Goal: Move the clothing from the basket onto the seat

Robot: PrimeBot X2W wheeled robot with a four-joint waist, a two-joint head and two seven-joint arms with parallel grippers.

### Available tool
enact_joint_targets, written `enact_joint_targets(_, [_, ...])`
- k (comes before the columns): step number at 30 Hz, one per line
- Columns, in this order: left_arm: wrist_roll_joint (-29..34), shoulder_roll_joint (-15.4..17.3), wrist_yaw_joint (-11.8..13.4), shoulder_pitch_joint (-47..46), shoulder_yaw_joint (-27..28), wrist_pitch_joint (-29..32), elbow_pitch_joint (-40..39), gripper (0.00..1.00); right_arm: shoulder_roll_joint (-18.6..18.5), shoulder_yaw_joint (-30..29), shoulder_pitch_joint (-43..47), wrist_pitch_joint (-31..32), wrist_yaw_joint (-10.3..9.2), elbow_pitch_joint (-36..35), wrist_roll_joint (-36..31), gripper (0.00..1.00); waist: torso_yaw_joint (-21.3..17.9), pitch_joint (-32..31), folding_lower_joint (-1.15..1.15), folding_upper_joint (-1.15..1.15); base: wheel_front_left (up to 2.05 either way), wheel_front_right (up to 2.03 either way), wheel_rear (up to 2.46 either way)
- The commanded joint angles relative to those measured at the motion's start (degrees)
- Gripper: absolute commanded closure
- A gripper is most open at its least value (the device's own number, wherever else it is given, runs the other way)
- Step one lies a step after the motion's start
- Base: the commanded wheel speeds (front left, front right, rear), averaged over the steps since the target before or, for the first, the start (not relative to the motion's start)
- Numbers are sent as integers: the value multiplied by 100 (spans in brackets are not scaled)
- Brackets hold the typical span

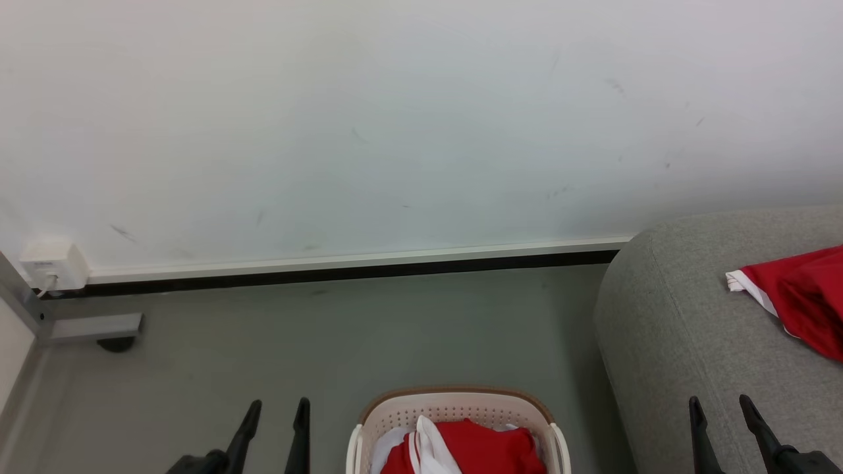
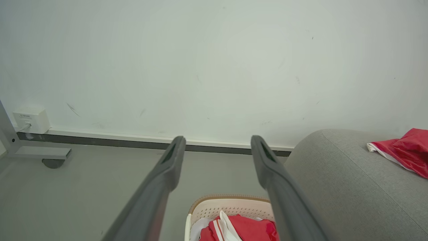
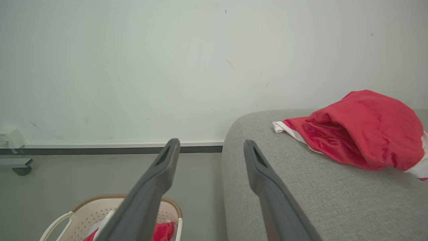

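Red clothing (image 1: 484, 447) with white panels lay heaped in the basket (image 1: 454, 403), which stood on the floor (image 1: 296, 329) just beside the seat (image 1: 665, 342); one more red garment (image 1: 800, 296) lay on the seat itself. The left gripper (image 1: 280, 401) hung over the floor to the basket's left and the right gripper (image 1: 718, 399) over the seat, both with jaws spread wide and grasping nothing. A white wall (image 1: 395, 118) rose behind

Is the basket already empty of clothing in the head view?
No, red clothing lies inside the basket, while another red garment sits on the sofa.
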Motion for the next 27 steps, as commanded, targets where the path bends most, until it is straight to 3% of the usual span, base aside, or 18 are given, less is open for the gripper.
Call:
enact_joint_targets(1, [-1, 14, -6, 5, 9, -3, 2, 0, -16, 9, -60, 3, -12, 18, 54, 0, -2, 4, 0, 0, 0, 0, 0])
enact_joint_targets(16, [143, 15, -121, -311, -46, -3, 61, 0, -15, 180, -306, 4, -12, -137, 198, 0, -298, 413, 0, 0, 0, 0, 0])
enact_joint_targets(27, [603, 152, -306, -1895, -767, 31, 752, 0, -14, 256, -1356, 4, -12, -749, 474, 0, -1010, 2062, 0, 0, 0, 0, 0])
